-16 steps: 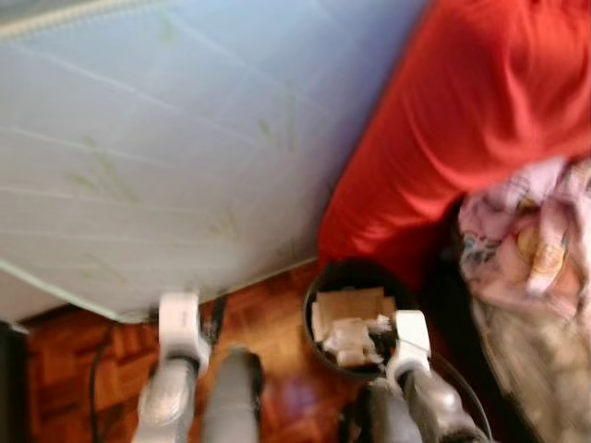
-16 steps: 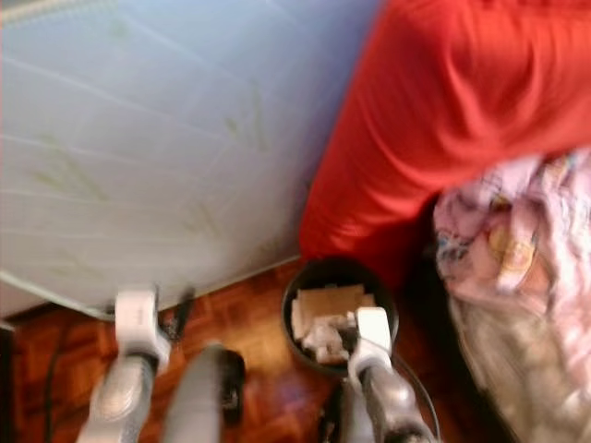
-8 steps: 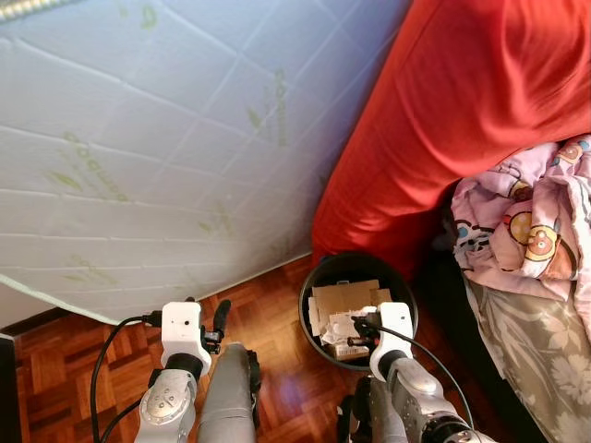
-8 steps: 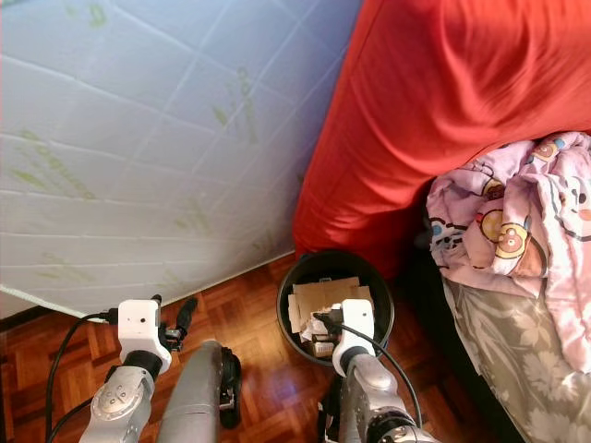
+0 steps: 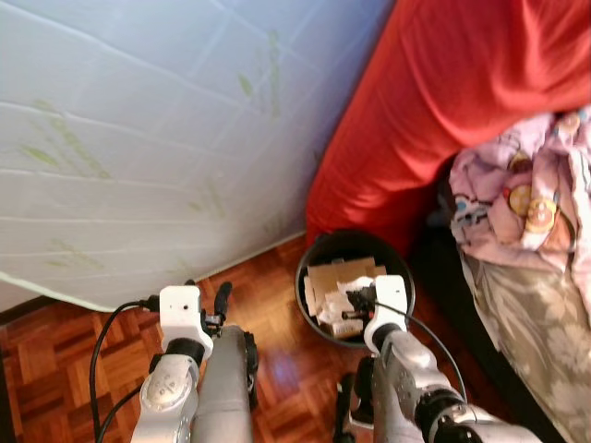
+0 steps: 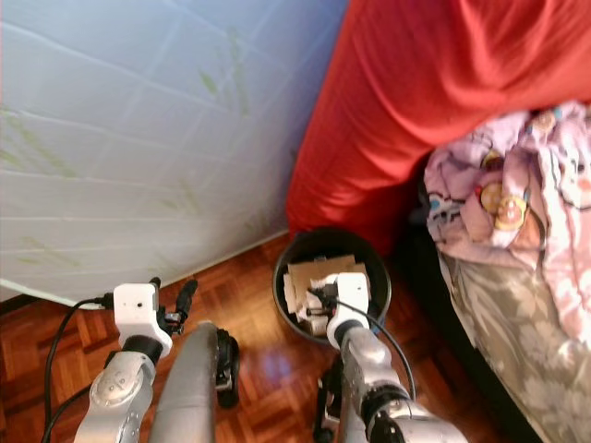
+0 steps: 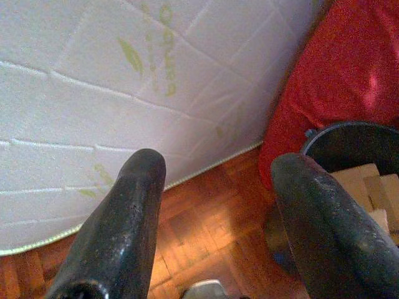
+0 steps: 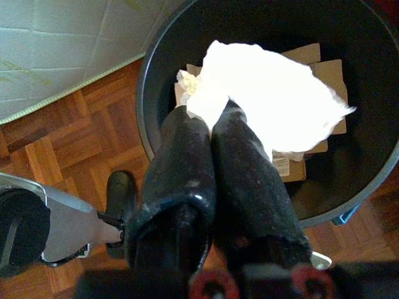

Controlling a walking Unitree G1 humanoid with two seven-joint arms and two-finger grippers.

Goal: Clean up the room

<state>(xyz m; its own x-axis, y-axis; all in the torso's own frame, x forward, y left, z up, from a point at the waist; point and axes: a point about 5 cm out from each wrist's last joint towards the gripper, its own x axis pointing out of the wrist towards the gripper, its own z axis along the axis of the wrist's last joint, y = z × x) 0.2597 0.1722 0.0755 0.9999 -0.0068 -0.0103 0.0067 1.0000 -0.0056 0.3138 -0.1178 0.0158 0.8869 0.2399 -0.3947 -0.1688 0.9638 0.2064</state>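
Your right gripper (image 8: 209,124) sits right over the black bin (image 8: 156,81). Its two black fingers are pressed tight together on a crumpled white paper (image 8: 262,106), and the paper hangs above the open top of the bin. The paper is so bright in the wrist view that you cannot make out its folds or its far edge. In the head views the white wrist block covers most of it, so you see little there.

Inside the bin lie flat brown cardboard pieces (image 5: 337,275) and some small scraps. The paper and your fingers hide part of them, and the bottom of the bin is too dark to see.

Your left gripper (image 7: 215,187) is held out low over the wood floor (image 5: 268,277), well apart from the bin. Its two fingers (image 7: 124,212) are spread wide with nothing between them.

A big pale mattress (image 5: 138,138) leans beside the bin, and its top and left side are cut off. A red cover (image 5: 462,92) hangs down just behind the bin. A pink blanket with cartoon prints (image 5: 522,198) lies bunched on a bed at the right, a bit blurred, and runs out of the picture.
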